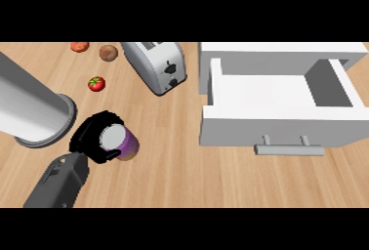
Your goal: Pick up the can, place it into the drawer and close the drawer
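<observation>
Head view. The purple can (122, 141), with a pale lid, stands upright on the wooden bench (180, 171) at the left of centre. The left hand (92, 136) is wrapped about the can from its left side, its black fingers curled round the far and near edges, so that the can sits inside the grasp. The grey forearm (59, 184) enters from the lower left. The white drawer (277, 105) stands pulled open at the right, well apart from the can, its grey handle (290, 149) facing the near edge. A toaster (155, 66), a tomato (96, 84) and a large grey cylinder (32, 110) lie beyond and left.
</observation>
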